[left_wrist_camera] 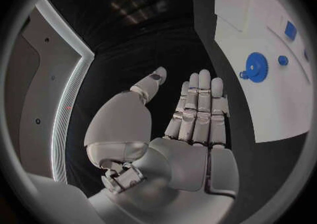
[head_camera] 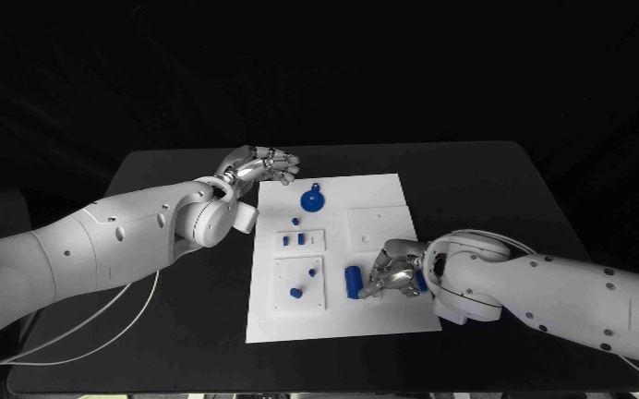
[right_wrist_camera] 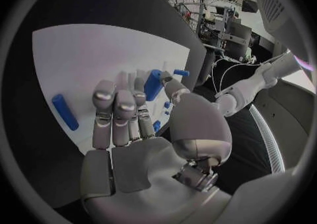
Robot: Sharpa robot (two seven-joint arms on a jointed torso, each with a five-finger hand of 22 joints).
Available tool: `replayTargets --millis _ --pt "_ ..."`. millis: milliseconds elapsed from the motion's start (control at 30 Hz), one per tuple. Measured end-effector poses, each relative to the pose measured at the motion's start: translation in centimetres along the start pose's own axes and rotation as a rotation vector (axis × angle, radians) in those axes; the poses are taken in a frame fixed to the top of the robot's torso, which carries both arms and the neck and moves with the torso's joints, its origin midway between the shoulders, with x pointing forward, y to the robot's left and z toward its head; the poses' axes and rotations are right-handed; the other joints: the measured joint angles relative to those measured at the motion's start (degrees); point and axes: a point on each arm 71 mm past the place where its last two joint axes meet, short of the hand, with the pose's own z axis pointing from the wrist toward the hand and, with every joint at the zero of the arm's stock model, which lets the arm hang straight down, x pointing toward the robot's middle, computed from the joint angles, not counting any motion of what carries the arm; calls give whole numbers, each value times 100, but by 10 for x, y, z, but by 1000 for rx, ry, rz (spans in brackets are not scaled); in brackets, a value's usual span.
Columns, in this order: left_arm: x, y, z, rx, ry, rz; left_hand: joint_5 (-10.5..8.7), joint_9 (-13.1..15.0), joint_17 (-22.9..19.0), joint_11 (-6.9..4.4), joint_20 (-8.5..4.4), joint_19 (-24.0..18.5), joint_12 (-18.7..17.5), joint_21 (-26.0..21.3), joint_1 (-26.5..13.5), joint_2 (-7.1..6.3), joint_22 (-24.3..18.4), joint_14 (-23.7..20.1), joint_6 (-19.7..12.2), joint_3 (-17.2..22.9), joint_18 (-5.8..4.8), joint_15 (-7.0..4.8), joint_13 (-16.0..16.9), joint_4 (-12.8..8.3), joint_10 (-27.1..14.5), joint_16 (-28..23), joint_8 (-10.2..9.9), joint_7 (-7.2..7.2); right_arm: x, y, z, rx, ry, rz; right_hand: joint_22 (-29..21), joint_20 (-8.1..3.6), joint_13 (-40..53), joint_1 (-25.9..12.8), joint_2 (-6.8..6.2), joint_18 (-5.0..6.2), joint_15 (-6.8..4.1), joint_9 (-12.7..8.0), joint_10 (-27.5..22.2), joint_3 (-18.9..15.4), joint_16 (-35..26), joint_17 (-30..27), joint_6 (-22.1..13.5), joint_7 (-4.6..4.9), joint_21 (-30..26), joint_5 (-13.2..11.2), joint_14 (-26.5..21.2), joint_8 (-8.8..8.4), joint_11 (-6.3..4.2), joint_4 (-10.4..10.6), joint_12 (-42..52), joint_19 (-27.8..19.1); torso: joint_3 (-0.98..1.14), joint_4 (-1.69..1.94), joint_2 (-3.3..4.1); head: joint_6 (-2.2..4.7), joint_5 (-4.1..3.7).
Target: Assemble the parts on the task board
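Black table (head_camera: pixel 479 187), black backdrop behind, pale lit strip (left_wrist_camera: pixel 66 108) along a wall

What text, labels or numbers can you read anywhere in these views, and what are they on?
None can be read.
Task board: no print or marks visible on the white plate or its raised panels.
Blue parts, such as the round toothed piece and the cylinder: no markings.
Left hand and right hand: no legible label.
Background room gear in the right wrist view: too small and blurred to read.
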Motion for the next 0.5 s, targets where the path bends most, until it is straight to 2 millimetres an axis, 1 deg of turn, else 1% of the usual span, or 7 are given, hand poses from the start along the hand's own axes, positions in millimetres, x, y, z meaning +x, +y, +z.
replayTargets --millis 133,267,300,333,400,433,500 --pt "0 0 0 0 1 0 0 0 6 0 0 0 0 0 0 0 1 0 0 0 -1 0 0 0 0 0 0 0 0 2 2 -1 -2 -6 0 33 6 23 23 0 -4 -14 40 232 -19 8 39 0 0 0 8 0 1 40 -5 34 0 1 0 -4 -5" --pt "0 0 0 0 1 0 0 0 6 0 0 0 0 -21 0 0 6 0 1 0 -1 0 0 0 0 -23 0 1 1 3 4 -2 -3 -8 0 34 23 -9 54 1 0 -24 41 431 -20 16 49 8 0 0 19 -23 1 62 -26 35 -3 3 1 -13 -7" --pt "0 0 0 -1 1 0 0 0 12 0 0 0 0 -21 0 0 5 0 3 0 -2 0 0 0 0 -23 0 3 1 3 4 -1 -4 -8 -1 43 23 -49 95 1 0 -28 41 481 -20 16 49 8 0 0 19 -23 0 101 -26 43 -3 3 1 -13 -7" --pt "0 0 0 -1 1 0 0 0 12 0 0 0 0 -21 0 0 5 0 3 0 -2 0 0 0 0 -23 0 3 1 2 4 1 -4 -8 -1 55 32 -93 108 6 1 -33 45 643 -20 17 62 -5 0 0 20 -23 1 173 -26 55 -3 3 1 -14 -7" --pt "0 0 0 -1 1 0 0 0 12 0 0 0 0 -21 0 0 5 0 3 0 -2 0 0 0 0 -23 0 3 1 1 5 4 -5 -8 -1 55 46 -157 75 7 1 -36 82 826 -19 25 78 -1 0 0 21 -46 1 255 -27 55 -3 3 1 -17 -7" --pt "0 0 0 -1 1 0 0 0 12 0 0 0 0 -21 0 0 5 0 3 -15 -3 0 0 15 0 -23 0 3 1 1 5 4 -5 -8 -1 55 49 -199 91 7 1 -36 82 936 -19 25 80 -1 0 0 21 -46 1 317 -27 55 -4 3 1 -19 -7" --pt "0 0 0 -1 1 0 0 -3 12 0 0 0 0 -21 -15 15 5 0 3 -15 -3 0 0 15 0 -23 0 3 1 2 5 3 -4 -9 -1 55 63 -201 93 7 2 -36 82 1137 -19 33 94 2 0 -1 21 -46 1 368 -49 55 -4 3 1 -21 -7"
